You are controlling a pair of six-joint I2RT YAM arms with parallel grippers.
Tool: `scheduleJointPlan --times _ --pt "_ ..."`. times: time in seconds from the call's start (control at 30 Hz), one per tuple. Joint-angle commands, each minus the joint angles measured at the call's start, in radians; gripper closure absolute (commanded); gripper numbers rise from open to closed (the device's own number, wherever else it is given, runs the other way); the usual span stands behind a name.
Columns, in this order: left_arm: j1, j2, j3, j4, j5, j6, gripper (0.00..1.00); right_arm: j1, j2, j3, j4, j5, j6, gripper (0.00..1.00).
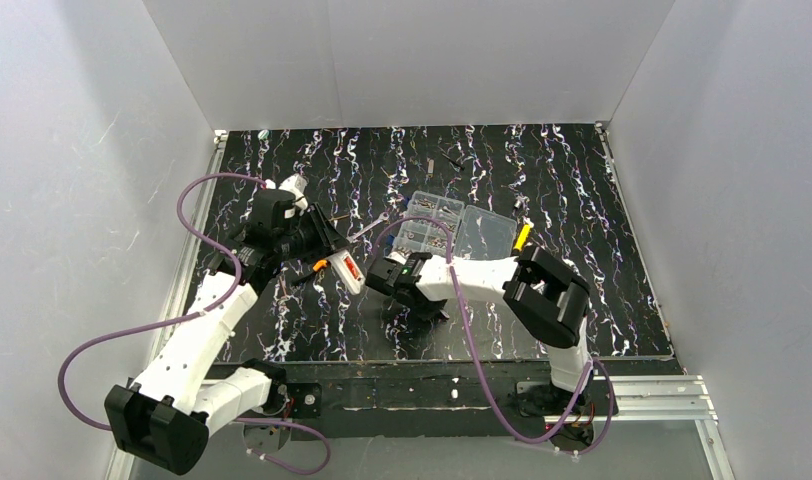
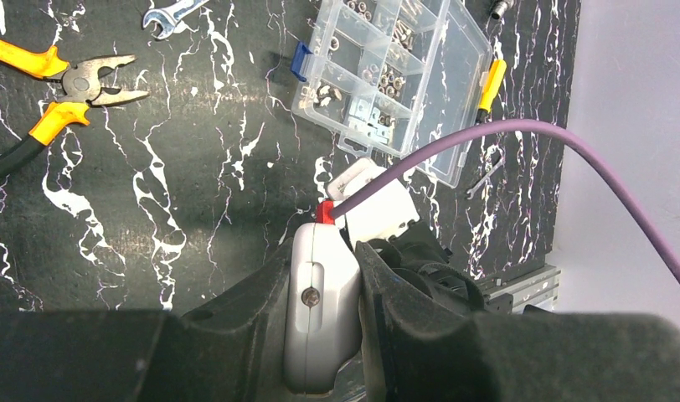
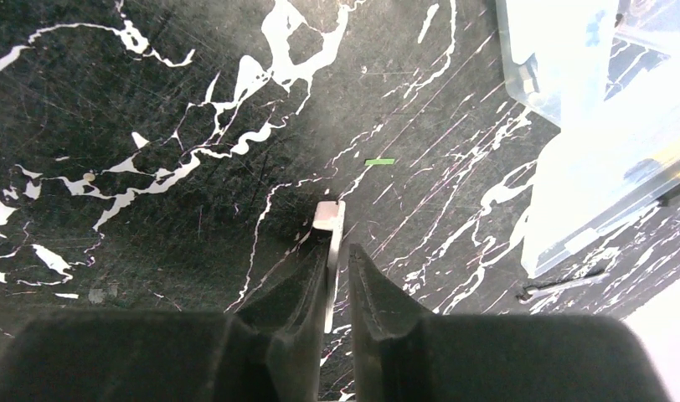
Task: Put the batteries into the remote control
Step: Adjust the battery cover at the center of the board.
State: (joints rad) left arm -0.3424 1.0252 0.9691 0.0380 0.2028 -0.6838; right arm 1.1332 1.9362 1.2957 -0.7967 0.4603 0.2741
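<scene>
Closest in, the left wrist view shows the left fingers (image 2: 395,318), matte black and blocky, clamped on the two long edges of the remote control (image 2: 320,310). It is a slim white plastic bar with rounded corners, and this view alone shows a small screw in its face. The remote juts out past the fingertips and has a small red part (image 2: 324,212) near its end. Only the right wrist view shows what the right fingers (image 3: 374,310) hold: they are pinched almost together on a thin white piece (image 3: 328,219), flat and turned edge-on, its squared end poking out beyond the tips. Whether it touches the desk cannot be told. The overhead view hides that piece under the arm, but only it shows both arms at once, with the remote's free end pointing at the right fingers, near them and not touching. Just beyond the right fingers a tiny green sliver (image 3: 379,162) lies on the desk (image 1: 582,200), which is glossy black with white marble-like veins. Farther out from the left fingers, to their left, lie pliers (image 2: 69,84) with orange handles and a small steel wrench (image 2: 173,15). Ahead and slightly right sits a clear plastic compartment box (image 2: 387,75) with small metal hardware in it. A yellow-handled tool (image 2: 491,84) lies just beside its right edge.
</scene>
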Motion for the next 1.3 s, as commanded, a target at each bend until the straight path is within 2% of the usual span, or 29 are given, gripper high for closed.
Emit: scheduleJointPlan --times 0.0,0.07,0.33,0.57,0.9,1.07,1.27 --pt "0.006 -0.038 -0.005 -0.032 0.014 0.008 1.00 0.014 0.051 -0.015 -0.010 -0.013 0.019 0.70" --pt "0.006 -0.043 -0.007 -0.032 0.012 0.009 1.00 0.018 0.041 -0.027 0.008 -0.026 0.015 0.65" --pt "0.006 -0.051 -0.008 -0.032 0.014 -0.001 1.00 0.027 0.016 -0.053 0.054 -0.085 0.001 0.58" --pt "0.006 -0.051 0.010 -0.078 0.013 0.007 1.00 0.028 -0.097 -0.124 0.180 -0.191 -0.018 0.47" --pt "0.006 -0.034 0.056 -0.110 0.021 0.020 1.00 0.011 -0.245 -0.209 0.293 -0.164 0.009 0.41" --pt "0.006 -0.030 0.075 -0.126 0.023 0.029 1.00 -0.135 -0.341 -0.280 0.336 -0.258 0.066 0.48" --pt "0.007 -0.010 0.103 -0.134 0.034 0.036 1.00 -0.315 -0.406 -0.380 0.402 -0.393 0.044 0.68"
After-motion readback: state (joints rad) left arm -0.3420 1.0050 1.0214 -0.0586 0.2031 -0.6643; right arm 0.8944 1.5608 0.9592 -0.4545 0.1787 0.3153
